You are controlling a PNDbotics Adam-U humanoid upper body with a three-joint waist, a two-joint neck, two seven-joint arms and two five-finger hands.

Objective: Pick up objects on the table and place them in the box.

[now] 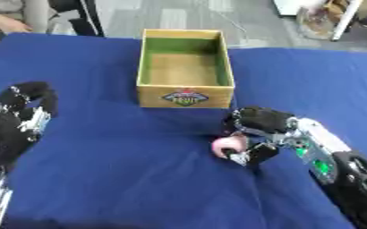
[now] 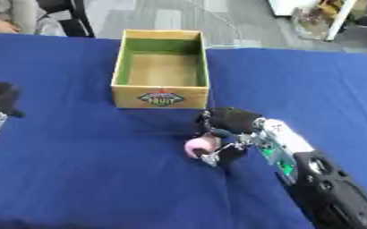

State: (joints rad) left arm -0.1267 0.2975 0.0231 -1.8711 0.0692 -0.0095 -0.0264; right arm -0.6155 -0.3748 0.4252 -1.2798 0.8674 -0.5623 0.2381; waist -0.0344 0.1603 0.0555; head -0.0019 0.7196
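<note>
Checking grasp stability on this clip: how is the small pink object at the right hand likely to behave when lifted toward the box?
The pink object looks rounded, so it may roll on the blue cloth if released early. It is small against the right hand, whose fingers curl round it, so probably light. The open wooden box sits close, making a short carry likely.

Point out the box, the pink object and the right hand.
box (image 1: 186,98): left eye view, front wall.
pink object (image 1: 227,145): left eye view, its rounded side.
right hand (image 1: 263,120): left eye view, back of the hand.
</note>
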